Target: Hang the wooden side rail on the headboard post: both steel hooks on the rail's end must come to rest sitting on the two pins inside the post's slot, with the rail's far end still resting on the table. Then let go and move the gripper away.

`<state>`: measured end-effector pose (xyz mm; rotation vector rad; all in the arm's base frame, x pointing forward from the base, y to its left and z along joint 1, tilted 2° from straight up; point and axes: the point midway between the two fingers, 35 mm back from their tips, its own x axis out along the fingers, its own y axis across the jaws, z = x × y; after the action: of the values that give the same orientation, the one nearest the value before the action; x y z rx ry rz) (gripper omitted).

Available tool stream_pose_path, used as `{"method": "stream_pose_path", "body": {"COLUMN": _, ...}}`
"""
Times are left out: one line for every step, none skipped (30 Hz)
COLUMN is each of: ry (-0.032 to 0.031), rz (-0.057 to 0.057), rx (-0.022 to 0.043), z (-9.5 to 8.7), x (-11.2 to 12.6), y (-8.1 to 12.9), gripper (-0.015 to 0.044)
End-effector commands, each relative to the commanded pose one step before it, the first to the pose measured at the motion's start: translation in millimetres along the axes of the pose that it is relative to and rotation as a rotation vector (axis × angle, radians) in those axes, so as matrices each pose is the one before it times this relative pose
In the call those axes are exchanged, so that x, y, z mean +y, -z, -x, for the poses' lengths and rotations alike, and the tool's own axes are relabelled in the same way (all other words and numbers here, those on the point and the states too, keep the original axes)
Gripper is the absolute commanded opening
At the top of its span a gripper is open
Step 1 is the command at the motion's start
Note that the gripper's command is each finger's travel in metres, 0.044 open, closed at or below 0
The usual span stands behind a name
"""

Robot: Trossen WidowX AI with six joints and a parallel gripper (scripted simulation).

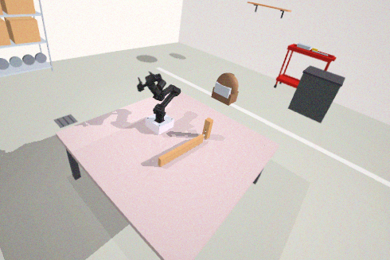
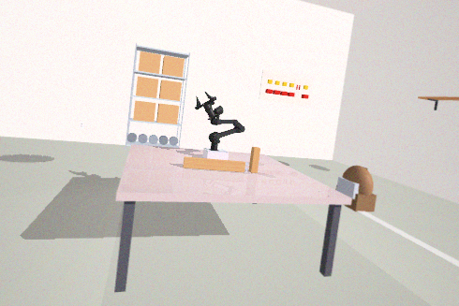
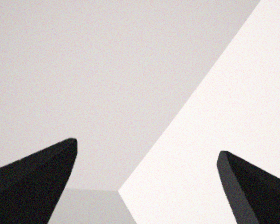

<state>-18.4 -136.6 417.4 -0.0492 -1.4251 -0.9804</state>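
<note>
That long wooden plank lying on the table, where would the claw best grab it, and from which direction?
Probably from above, across the wooden side rail's thin width, somewhere along its middle. It lies on edge on the table, so its two long flat faces stand free for the fingers. The gripper is open and raised well away from it, holding nothing.

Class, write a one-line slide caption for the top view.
Open gripper raised away from wooden rail lying beside headboard post.
</note>
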Motion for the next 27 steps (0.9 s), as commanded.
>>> {"method": "stream_pose_path", "body": {"ry": 0.00203, "rz": -0.0077, "rx": 0.00542, "z": -0.26, "x": -0.38, "y": 1.29, "gripper": 0.0426}}
{"method": "stream_pose_path", "body": {"ry": 0.00618, "rz": -0.0232, "rx": 0.01626, "z": -0.74, "x": -1.14, "y": 3.89, "gripper": 0.0440}}
{"method": "stream_pose_path", "body": {"ry": 0.01061, "rz": -0.0384, "rx": 0.02709, "z": -1.20, "x": -1.91, "y": 6.52, "gripper": 0.0440}}
{"method": "stream_pose_path", "body": {"ry": 0.01334, "rz": -0.0462, "rx": 0.03274, "z": -1.43, "x": -2.39, "y": 7.92, "gripper": 0.0440}}
{"method": "stream_pose_path", "body": {"ry": 0.01392, "rz": -0.0459, "rx": 0.03270, "z": -1.43, "x": -2.51, "y": 7.94, "gripper": 0.0440}}
{"method": "stream_pose_path", "body": {"ry": 0.01451, "rz": -0.0456, "rx": 0.03264, "z": -1.43, "x": -2.63, "y": 7.97, "gripper": 0.0440}}
{"method": "stream_pose_path", "body": {"ry": 0.01511, "rz": -0.0453, "rx": 0.03256, "z": -1.43, "x": -2.76, "y": 7.98, "gripper": 0.0440}}
{"method": "stream_pose_path", "body": {"ry": 0.01573, "rz": -0.0450, "rx": 0.03247, "z": -1.43, "x": -2.89, "y": 8.00, "gripper": 0.0440}}
{"method": "stream_pose_path", "body": {"ry": 0.01637, "rz": -0.0446, "rx": 0.03235, "z": -1.44, "x": -3.03, "y": 8.02, "gripper": 0.0440}}
{"method": "stream_pose_path", "body": {"ry": 0.01702, "rz": -0.0442, "rx": 0.03222, "z": -1.44, "x": -3.17, "y": 8.03, "gripper": 0.0440}}
{"method": "stream_pose_path", "body": {"ry": 0.01768, "rz": -0.0438, "rx": 0.03207, "z": -1.44, "x": -3.32, "y": 8.03, "gripper": 0.0440}}
{"method": "stream_pose_path", "body": {"ry": 0.01836, "rz": -0.0434, "rx": 0.03190, "z": -1.44, "x": -3.47, "y": 8.04, "gripper": 0.0440}}
{"method": "stream_pose_path", "body": {"ry": 0.01905, "rz": -0.0430, "rx": 0.03170, "z": -1.45, "x": -3.62, "y": 8.04, "gripper": 0.0440}}
{"method": "stream_pose_path", "body": {"ry": 0.01975, "rz": -0.0426, "rx": 0.03147, "z": -1.45, "x": -3.78, "y": 8.04, "gripper": 0.0440}}
{"method": "stream_pose_path", "body": {"ry": 0.02046, "rz": -0.0422, "rx": 0.03122, "z": -1.45, "x": -3.94, "y": 8.03, "gripper": 0.0440}}
{"method": "stream_pose_path", "body": {"ry": 0.02118, "rz": -0.0417, "rx": 0.03095, "z": -1.46, "x": -4.11, "y": 8.01, "gripper": 0.0440}}
{"method": "stream_pose_path", "body": {"ry": 0.02190, "rz": -0.0412, "rx": 0.03064, "z": -1.46, "x": -4.28, "y": 7.99, "gripper": 0.0440}}
{"method": "stream_pose_path", "body": {"ry": 0.02264, "rz": -0.0408, "rx": 0.03030, "z": -1.47, "x": -4.46, "y": 7.97, "gripper": 0.0440}}
{"method": "stream_pose_path", "body": {"ry": 0.02338, "rz": -0.0403, "rx": 0.02993, "z": -1.47, "x": -4.64, "y": 7.94, "gripper": 0.0440}}
{"method": "stream_pose_path", "body": {"ry": 0.02412, "rz": -0.0398, "rx": 0.02953, "z": -1.48, "x": -4.82, "y": 7.90, "gripper": 0.0440}}
{"method": "stream_pose_path", "body": {"ry": 0.02509, "rz": -0.0345, "rx": 0.03282, "z": -1.59, "x": -4.97, "y": 8.49, "gripper": 0.0440}}
{"method": "stream_pose_path", "body": {"ry": 0.02539, "rz": -0.0335, "rx": 0.03203, "z": -1.59, "x": -5.05, "y": 8.34, "gripper": 0.0440}}
{"method": "stream_pose_path", "body": {"ry": 0.02549, "rz": -0.0324, "rx": 0.03102, "z": -1.57, "x": -5.10, "y": 8.14, "gripper": 0.0440}}
{"method": "stream_pose_path", "body": {"ry": 0.02284, "rz": -0.0280, "rx": 0.02686, "z": -1.41, "x": -4.60, "y": 7.08, "gripper": 0.0440}}
{"method": "stream_pose_path", "body": {"ry": 0.01995, "rz": -0.0267, "rx": 0.02116, "z": -1.20, "x": -4.10, "y": 5.79, "gripper": 0.0440}}
{"method": "stream_pose_path", "body": {"ry": 0.02363, "rz": -0.0323, "rx": 0.02327, "z": -1.36, "x": -4.90, "y": 6.55, "gripper": 0.0440}}
{"method": "stream_pose_path", "body": {"ry": 0.02653, "rz": -0.0349, "rx": 0.02498, "z": -1.48, "x": -5.53, "y": 7.12, "gripper": 0.0440}}
